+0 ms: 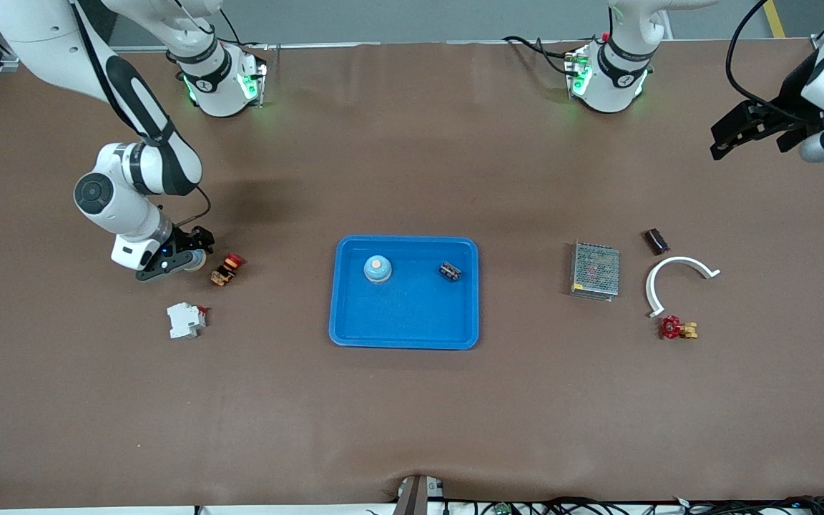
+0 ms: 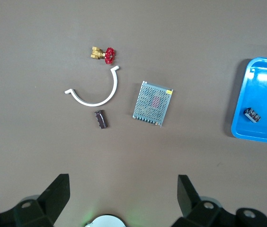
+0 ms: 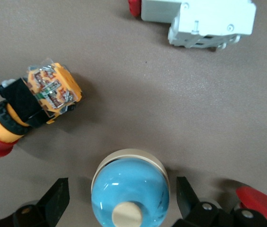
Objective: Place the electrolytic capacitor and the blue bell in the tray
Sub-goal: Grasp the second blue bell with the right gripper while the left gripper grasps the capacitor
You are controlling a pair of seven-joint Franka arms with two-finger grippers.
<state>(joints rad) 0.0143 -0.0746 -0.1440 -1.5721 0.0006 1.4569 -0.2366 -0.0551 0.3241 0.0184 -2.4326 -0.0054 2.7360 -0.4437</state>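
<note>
Straddling blue bell, right gripper open, ungripped; left gripper open, moving aloft.

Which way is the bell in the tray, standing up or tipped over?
Standing up. The bell sits on its base in the tray, and its round button faces straight up.

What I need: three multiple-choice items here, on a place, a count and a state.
1. The red valve lies: A at the right arm's end; B beside the white clip; C mid-table.
2. Things in the tray: A one; B two; C four.
3. The right gripper is: A open around a second blue bell; B shut on it; C raised, empty.
Key: B, valve by clip's end; B, blue bell and capacitor inside; A, gaps beside both fingers. Left gripper moves, open, in the air.
</note>
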